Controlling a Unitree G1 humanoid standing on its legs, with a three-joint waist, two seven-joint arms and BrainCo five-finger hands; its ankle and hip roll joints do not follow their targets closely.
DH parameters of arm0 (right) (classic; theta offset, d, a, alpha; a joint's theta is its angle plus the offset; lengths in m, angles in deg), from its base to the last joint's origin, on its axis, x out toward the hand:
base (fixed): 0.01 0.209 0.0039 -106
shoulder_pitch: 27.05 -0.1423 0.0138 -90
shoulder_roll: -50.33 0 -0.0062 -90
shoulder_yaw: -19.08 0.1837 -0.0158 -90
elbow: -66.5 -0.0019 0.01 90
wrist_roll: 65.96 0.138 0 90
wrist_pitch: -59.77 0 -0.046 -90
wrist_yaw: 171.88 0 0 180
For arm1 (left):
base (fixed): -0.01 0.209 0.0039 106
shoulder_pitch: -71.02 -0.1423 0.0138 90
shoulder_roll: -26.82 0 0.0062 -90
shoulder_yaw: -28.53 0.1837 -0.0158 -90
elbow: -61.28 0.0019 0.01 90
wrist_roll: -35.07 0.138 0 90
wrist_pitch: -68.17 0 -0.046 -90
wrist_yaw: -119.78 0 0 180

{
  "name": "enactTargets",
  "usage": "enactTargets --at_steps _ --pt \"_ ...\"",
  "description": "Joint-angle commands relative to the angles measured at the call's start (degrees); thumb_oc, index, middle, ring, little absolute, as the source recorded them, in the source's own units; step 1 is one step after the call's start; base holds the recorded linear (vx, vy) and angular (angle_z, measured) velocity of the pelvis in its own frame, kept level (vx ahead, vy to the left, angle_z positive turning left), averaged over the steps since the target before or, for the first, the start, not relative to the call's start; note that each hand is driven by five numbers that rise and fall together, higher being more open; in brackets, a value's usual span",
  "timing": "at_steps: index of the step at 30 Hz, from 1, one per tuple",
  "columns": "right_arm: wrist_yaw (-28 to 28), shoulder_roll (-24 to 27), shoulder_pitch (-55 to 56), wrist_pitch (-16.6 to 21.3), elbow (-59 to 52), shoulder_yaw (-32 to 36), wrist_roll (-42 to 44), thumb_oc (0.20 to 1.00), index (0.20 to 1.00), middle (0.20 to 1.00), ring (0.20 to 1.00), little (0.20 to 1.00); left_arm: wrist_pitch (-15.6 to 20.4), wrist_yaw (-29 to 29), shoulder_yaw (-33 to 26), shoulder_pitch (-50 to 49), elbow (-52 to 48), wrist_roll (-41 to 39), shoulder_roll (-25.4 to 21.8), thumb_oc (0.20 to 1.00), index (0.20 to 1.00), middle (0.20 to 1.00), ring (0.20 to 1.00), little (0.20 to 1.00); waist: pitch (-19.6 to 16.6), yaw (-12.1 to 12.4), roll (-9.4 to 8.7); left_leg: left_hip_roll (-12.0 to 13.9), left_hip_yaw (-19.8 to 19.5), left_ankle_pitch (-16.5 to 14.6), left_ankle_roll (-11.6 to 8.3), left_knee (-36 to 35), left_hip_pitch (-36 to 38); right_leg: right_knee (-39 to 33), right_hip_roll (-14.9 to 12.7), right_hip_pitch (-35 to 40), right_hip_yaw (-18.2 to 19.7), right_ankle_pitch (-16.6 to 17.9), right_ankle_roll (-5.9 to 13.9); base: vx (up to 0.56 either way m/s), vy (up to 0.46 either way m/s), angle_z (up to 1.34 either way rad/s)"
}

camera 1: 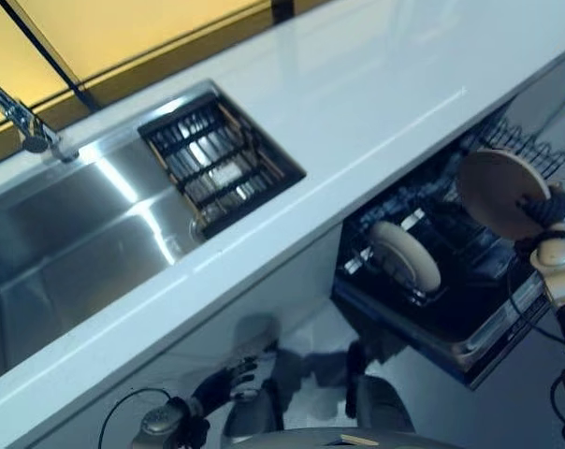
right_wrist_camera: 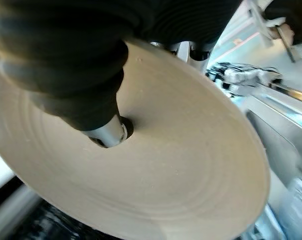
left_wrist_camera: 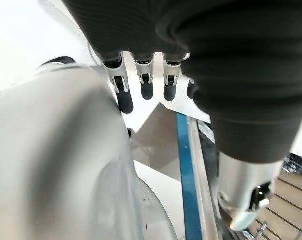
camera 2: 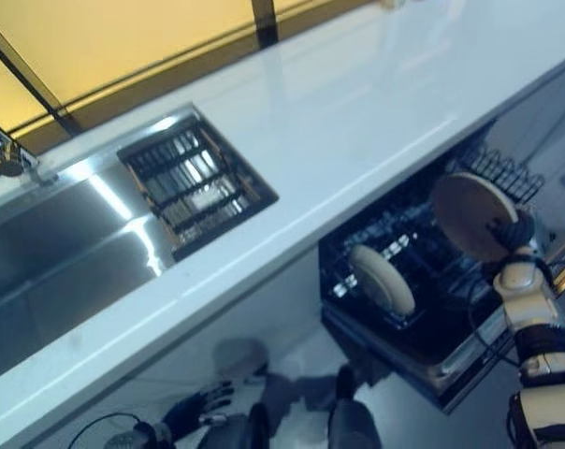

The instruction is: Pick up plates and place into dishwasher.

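At the bottom left of the frame the left hand [camera 1: 217, 385] hangs low with fingers relaxed and spread, holding nothing. At the right edge the right hand [camera 1: 541, 208] pinches a beige plate [camera 1: 499, 190], thumb on its face, above the open dishwasher [camera 1: 470, 346]. A second plate [camera 1: 406, 254] stands upright in its rack. Farther, the white table [camera 1: 357, 112] holds the sink [camera 1: 67, 243].

White countertop [camera 1: 376, 103] bare; sink [camera 1: 67, 234] inset.
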Motion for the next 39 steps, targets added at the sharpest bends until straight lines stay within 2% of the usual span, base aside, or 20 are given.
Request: enactTargets --at_steps 1,5,13,18,27,34,39 --pt "0.8 1.4 -4.1 4.0 1.5 -1.7 4.3 0.2 0.2 0.2 0.2 0.2 0.1 0.0 0.7 -3.8 0.5 -2.9 -2.2 1.0 1.0 1.0 1.0 1.0 -0.4 2.8 -0.99 3.2 -4.6 7.9 -1.31 -1.2 -7.3 5.5 -3.1 1.8 -0.1 -6.7 4.11 -0.08 -0.022 0.11" --pt "3.5 -1.3 -7.5 3.9 4.8 -5.0 2.3 0.2 0.2 0.2 0.2 0.2 2.4 -0.8 2.0 -2.0 0.0 -3.7 -3.3 1.0 1.0 1.0 1.0 1.0 1.6 3.7 -0.44 2.8 -5.7 9.3 -1.07 -2.1 -9.1 5.5 -2.9 0.3 -0.1 -6.3 4.05 -0.12 -0.014 0.08" --pt "4.1 -2.5 -10.9 7.2 8.6 -5.4 5.2 0.2 0.2 0.2 0.2 0.2 1.6 -1.5 3.6 -0.8 -4.5 -5.9 -5.4 1.0 1.0 1.0 1.0 1.0 3.3 5.3 0.07 2.6 -6.7 11.1 -1.15 -3.8 -10.7 4.6 -2.6 0.9 -1.6 -6.3 3.55 -0.04 -0.006 0.08" --pt "5.0 -2.3 -11.6 9.0 8.2 -5.9 2.1 0.2 0.2 0.2 0.2 0.2 1.0 -1.8 3.7 -1.5 -6.3 -6.6 -6.2 1.0 1.0 1.0 1.0 1.0 3.3 6.0 -0.08 2.6 -6.4 11.4 -1.15 -3.9 -10.6 3.8 -2.6 2.1 -2.4 -6.1 3.6 0.0 -0.002 0.03" --pt "3.9 -0.5 -15.3 5.1 10.4 -8.3 -0.5 0.2 0.2 0.2 0.2 0.2 1.2 -2.4 4.0 -0.3 -8.0 -8.1 -7.8 1.0 1.0 1.0 1.0 1.0 4.7 6.7 0.4 2.6 -6.7 12.5 -1.23 -4.7 -12.6 3.3 -2.6 1.1 -2.7 -6.0 3.71 -0.03 -0.008 0.03" --pt "1.8 -1.1 -14.0 1.3 12.9 -9.3 0.2 0.2 0.2 0.2 0.2 0.2 0.4 -2.8 4.1 0.8 -9.6 -8.6 -8.4 1.0 1.0 1.0 1.0 1.0 5.5 7.0 0.38 2.3 -7.0 12.8 -1.06 -4.9 -13.2 3.1 -2.7 0.8 -3.0 -5.9 3.5 -0.02 -0.008 0.02" --pt "1.1 -1.5 -14.6 1.0 14.4 -9.2 0.4 0.2 0.2 0.2 0.2 0.2 0.6 -2.8 4.5 1.4 -9.6 -8.8 -8.3 1.0 1.0 1.0 1.0 1.0 5.8 7.1 0.59 2.2 -7.0 12.9 -1.01 -5.2 -13.2 3.0 -2.6 1.0 -3.3 -5.9 3.4 0.0 0.0 0.0"
